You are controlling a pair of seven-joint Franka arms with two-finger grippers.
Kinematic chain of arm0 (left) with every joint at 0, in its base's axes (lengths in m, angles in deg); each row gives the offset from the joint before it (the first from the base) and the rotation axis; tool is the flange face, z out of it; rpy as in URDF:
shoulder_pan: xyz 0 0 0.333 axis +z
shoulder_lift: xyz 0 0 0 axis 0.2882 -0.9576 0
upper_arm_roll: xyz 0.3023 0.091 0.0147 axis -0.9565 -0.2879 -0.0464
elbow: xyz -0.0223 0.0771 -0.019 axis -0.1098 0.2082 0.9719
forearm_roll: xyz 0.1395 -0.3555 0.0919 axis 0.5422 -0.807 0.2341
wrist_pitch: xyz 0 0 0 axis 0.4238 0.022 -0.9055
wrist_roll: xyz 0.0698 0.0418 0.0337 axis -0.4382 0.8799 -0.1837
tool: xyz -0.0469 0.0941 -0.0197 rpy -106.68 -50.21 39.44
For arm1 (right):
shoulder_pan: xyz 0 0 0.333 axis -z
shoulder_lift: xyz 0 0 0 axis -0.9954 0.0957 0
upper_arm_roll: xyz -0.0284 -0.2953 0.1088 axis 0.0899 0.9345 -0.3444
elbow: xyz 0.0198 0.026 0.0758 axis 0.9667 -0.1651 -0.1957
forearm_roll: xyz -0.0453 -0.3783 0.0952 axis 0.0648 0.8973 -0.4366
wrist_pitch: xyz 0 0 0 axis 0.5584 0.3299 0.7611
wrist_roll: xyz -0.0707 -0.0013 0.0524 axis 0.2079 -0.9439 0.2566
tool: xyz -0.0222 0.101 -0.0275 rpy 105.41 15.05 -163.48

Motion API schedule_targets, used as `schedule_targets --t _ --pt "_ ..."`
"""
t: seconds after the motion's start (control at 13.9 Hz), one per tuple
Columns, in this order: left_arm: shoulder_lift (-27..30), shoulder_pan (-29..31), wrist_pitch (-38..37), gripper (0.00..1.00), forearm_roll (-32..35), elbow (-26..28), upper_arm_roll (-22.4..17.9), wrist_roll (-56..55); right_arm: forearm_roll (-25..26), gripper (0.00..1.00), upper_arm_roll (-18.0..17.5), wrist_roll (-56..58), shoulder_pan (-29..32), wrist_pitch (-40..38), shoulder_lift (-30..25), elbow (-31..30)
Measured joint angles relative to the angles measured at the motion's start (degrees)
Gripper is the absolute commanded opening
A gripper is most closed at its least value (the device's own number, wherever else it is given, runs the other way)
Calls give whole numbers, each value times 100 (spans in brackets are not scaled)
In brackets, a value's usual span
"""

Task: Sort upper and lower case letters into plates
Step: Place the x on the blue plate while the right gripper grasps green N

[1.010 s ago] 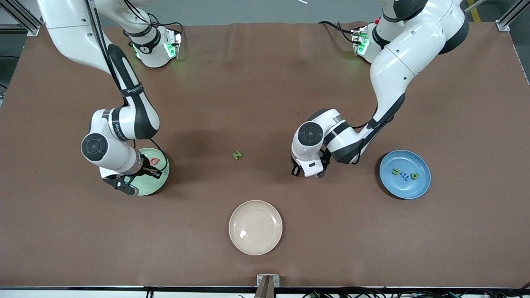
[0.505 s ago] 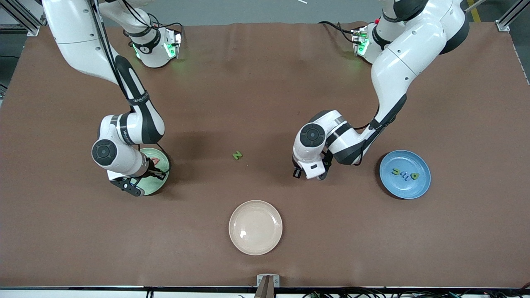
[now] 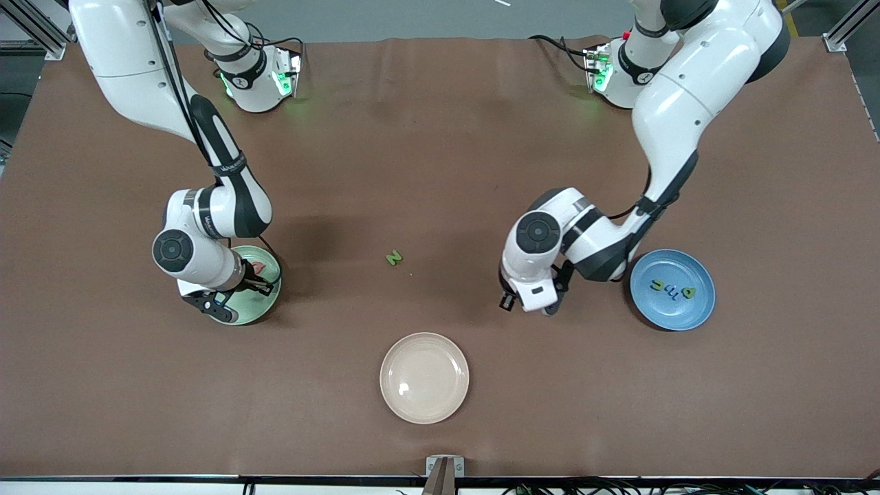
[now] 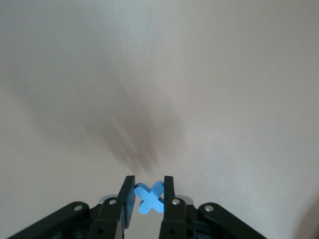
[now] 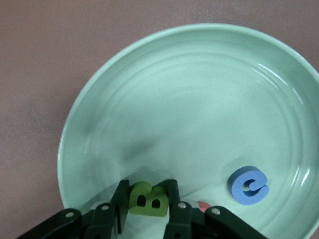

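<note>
My right gripper (image 3: 249, 284) hangs low over the pale mint green plate (image 3: 269, 262). In the right wrist view the gripper (image 5: 147, 185) is opening around a green letter B (image 5: 148, 199) above the plate (image 5: 199, 99). A blue letter (image 5: 248, 185) and a partly hidden red letter (image 5: 203, 204) lie in that plate. My left gripper (image 3: 535, 297) is over bare table between a green letter N (image 3: 393, 258) and the sky blue plate (image 3: 646, 306). In the left wrist view it (image 4: 149, 181) is shut on a blue letter x (image 4: 149, 197). The blue plate holds three small letters (image 3: 673, 289).
A cream-beige plate (image 3: 424, 377) stands nearer to the front camera, midway along the table. The green N lies alone on the brown table mat (image 3: 440, 137).
My left arm has moved with the blue x toward the sky blue plate. My right arm shifted a little over the mint green plate one second ago, then stayed.
</note>
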Motion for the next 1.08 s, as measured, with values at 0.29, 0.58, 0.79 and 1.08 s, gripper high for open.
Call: schedule_targets --t 0.29,0.58,0.79,1.08 --pt "442 690 -519 0 0 -9 127 1580 0 100 -4 53 -1 -212 -95 133" --pt "526 1342 -899 3 0 -2 131 2905 -13 100 -88 -220 -64 -1877 -471 837" --pt "575 2076 -1128 3 0 169 217 4066 -107 100 -155 -1164 -590 -2026 -564 934" --pt "563 2943 -1050 6 0 598 325 5015 -192 98 -187 -2640 -1637 -1272 -388 817"
